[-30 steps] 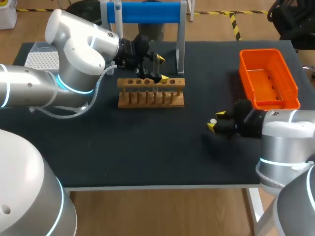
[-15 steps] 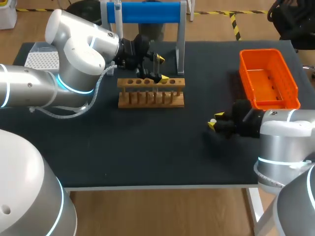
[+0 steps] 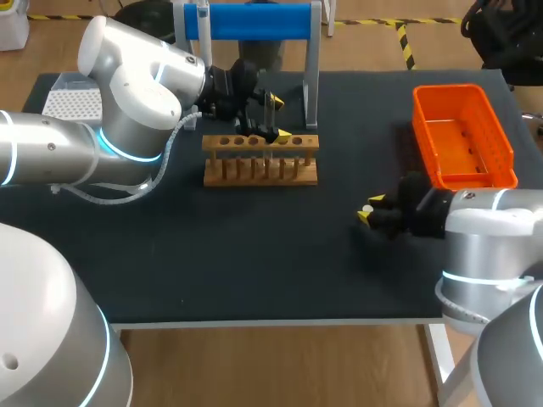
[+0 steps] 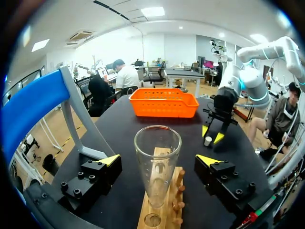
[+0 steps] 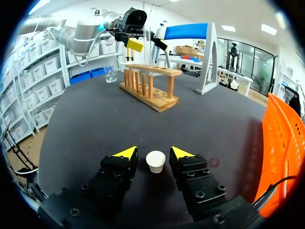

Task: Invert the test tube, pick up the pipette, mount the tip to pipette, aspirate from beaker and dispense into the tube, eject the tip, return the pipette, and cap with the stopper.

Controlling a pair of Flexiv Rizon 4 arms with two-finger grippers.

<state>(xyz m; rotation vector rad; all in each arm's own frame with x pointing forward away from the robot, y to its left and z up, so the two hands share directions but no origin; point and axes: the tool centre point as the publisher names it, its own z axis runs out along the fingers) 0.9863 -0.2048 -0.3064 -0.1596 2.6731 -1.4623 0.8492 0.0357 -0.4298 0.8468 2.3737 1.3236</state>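
A clear test tube (image 4: 157, 164) stands open end up in the wooden rack (image 3: 260, 159). My left gripper (image 3: 278, 117) is open around the tube, its fingers (image 4: 110, 161) well clear on both sides. A small white stopper (image 5: 155, 161) stands on the black table, right of the middle (image 3: 367, 209). My right gripper (image 3: 370, 209) is low over it, one finger on each side. In the right wrist view a narrow gap shows between the stopper and each finger (image 5: 183, 153). The left gripper (image 5: 143, 40) and the rack (image 5: 150, 86) lie far ahead of the right gripper.
An orange basket (image 3: 462, 136) sits at the back right, close behind my right arm. A blue-topped stand (image 3: 250, 21) rises behind the rack. A white tip box (image 3: 72, 103) is at the back left, and a glass beaker (image 5: 110, 74) stands beyond the rack.
The right gripper's fingers have drawn in closer around the stopper, which has stayed where it was. The left arm has not moved.
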